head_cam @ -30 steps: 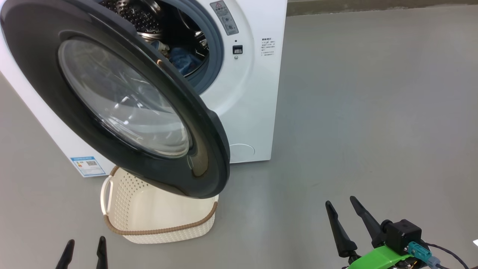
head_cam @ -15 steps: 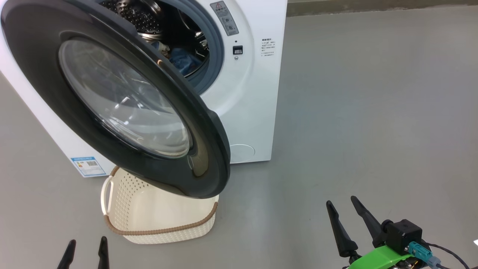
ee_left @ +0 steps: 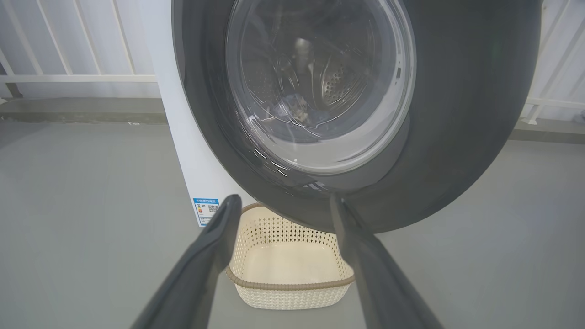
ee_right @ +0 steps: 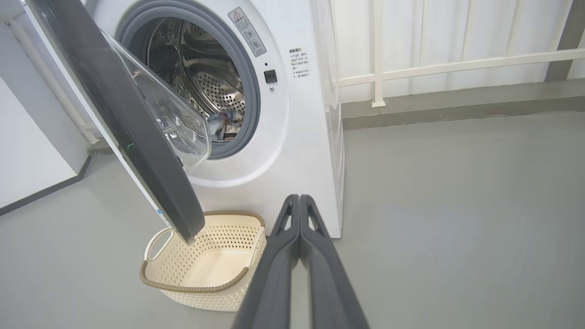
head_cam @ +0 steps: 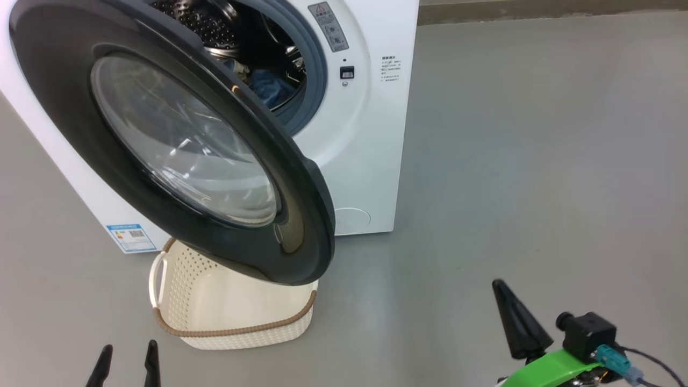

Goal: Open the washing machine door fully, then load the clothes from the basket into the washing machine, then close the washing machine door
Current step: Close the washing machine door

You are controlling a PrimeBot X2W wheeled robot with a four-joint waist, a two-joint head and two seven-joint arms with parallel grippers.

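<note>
Right gripper (head_cam: pixel 502 293) has just closed. Its two dark fingers stood spread half a second ago and are now pressed together into one wedge with nothing between them. It sits low at the right, well apart from the machine. The washing machine door (head_cam: pixel 301 204) hangs swung out on its hinge as before, its black rim over the basket (head_cam: pixel 236 329). The small shift of the whole head view looks like camera motion, not a move of the door.

The clothes (head_cam: pixel 266 86) show as blue fabric low in the drum (ee_right: pixel 205 87), behind the opening of the washing machine (head_cam: pixel 365 134). The basket sits on the floor (head_cam: pixel 537 161) just in front of the machine and looks empty.

Loading therefore seems finished, with only closing the door left. Closed fingers make a firm pusher, so the right arm is probably readying to press the door's rim shut. The left gripper (head_cam: pixel 129 349) waits low at the left with its fingers apart, holding nothing.
</note>
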